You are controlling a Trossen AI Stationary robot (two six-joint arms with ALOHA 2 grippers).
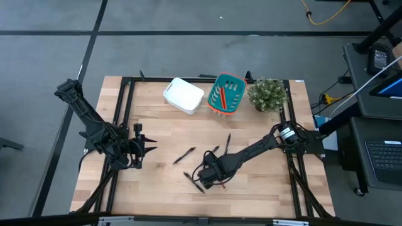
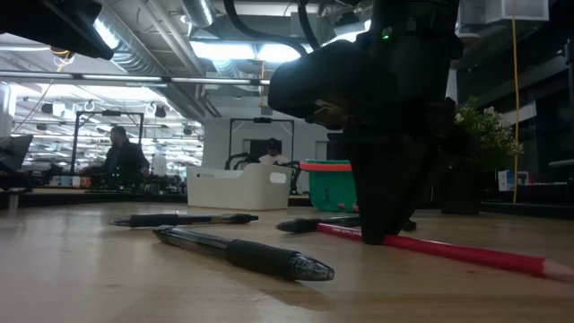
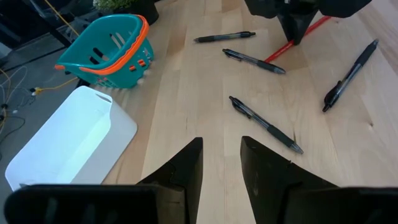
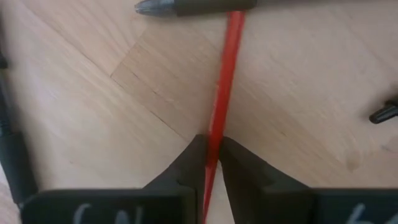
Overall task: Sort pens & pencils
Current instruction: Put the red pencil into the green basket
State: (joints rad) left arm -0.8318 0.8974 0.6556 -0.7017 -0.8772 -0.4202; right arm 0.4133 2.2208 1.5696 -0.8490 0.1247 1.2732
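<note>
A red pencil [image 4: 225, 74] lies on the wooden table, one end reaching a black pen [image 4: 199, 6] that lies across it. My right gripper [image 4: 213, 149], pointing down near the table's middle [image 1: 208, 174], is shut on this pencil. Several black pens [image 3: 265, 124] [image 3: 254, 60] [image 3: 350, 74] lie flat and scattered around it. More red and orange pencils [image 1: 221, 97] stand in the teal basket [image 1: 227, 94]. My left gripper [image 3: 222, 155] hovers open at the table's left [image 1: 144, 148], touching nothing. My right gripper pinches the red pencil's shaft [image 4: 217, 127] between its two fingers, some way from the end that meets the pen. The fingers come from above, pointing down, and lie across the pencil. In the low view the pencil [image 2: 448, 249] lies flat on the table.
A white bin [image 1: 184, 95] sits beside the teal basket at the far edge, with a potted plant [image 1: 268, 94] at the far right. Black frame rails [image 1: 125, 113] run along the table's sides. Bare wood lies near the front edge. People sit in the room beyond [image 2: 121, 157].
</note>
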